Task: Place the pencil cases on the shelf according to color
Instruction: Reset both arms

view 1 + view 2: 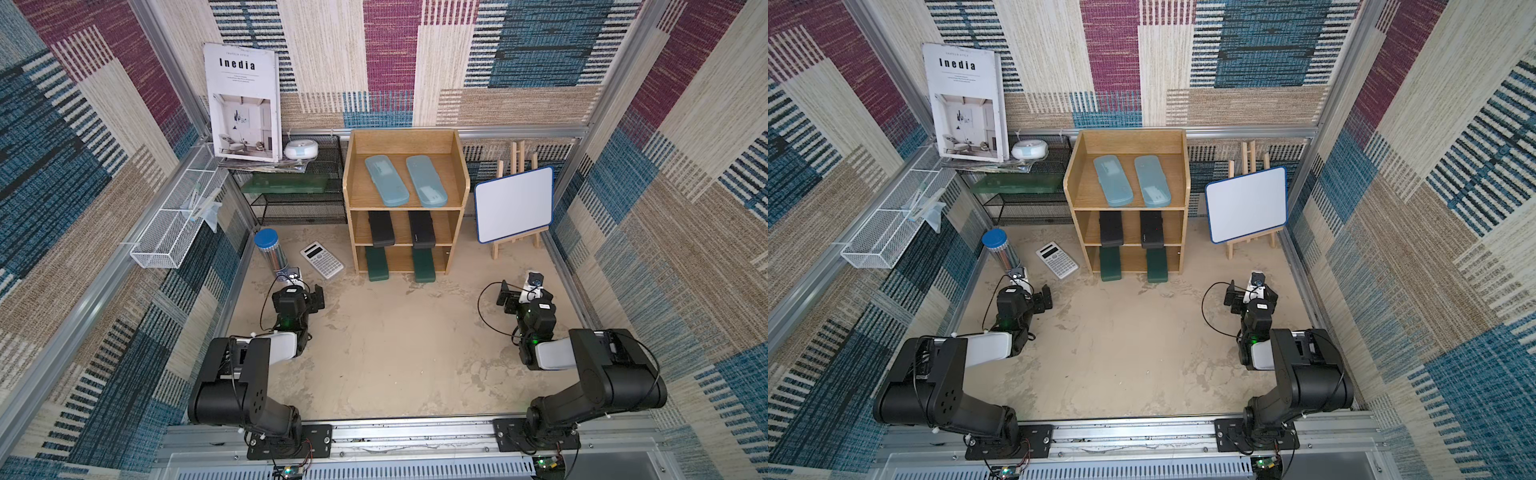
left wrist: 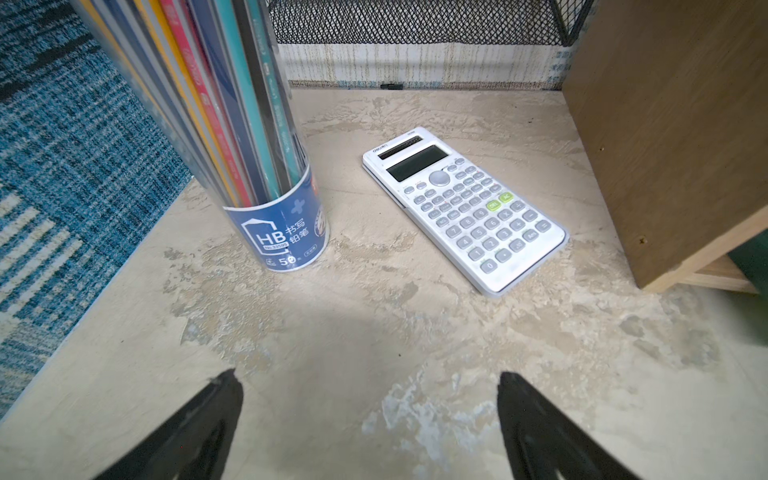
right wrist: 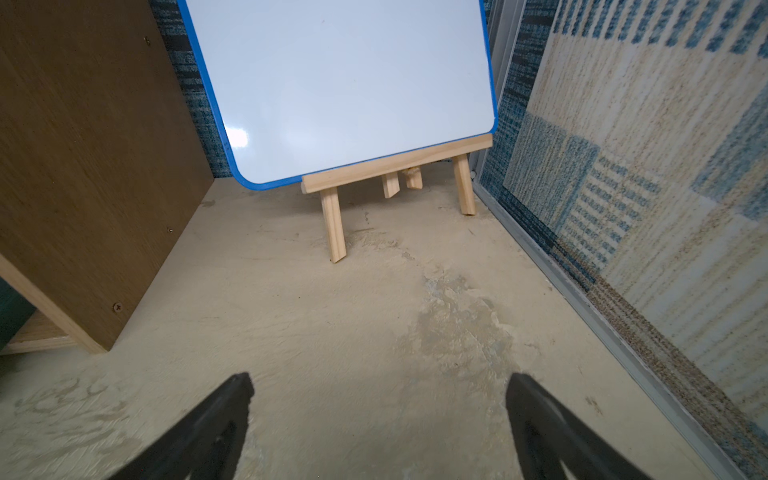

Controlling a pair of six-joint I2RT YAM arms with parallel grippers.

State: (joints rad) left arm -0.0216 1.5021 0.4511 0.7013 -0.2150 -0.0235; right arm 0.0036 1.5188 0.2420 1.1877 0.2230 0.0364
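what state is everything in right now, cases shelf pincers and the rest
light blue pencil cases, shut, flat on top tier
black pencil cases, middle tier, ends sticking out front
dark green pencil cases, bottom tier, ends sticking out front
shelf, upright, all three tiers filled
left pincer, open, empty
right pincer, open, empty
calculator, face up on table, display blank
pencil tube, upright, lid on
whiteboard, blank, propped on easel

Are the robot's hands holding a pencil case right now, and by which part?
Nothing is held. The left hand and the right hand are both open and empty; the pencil cases lie on the shelf.
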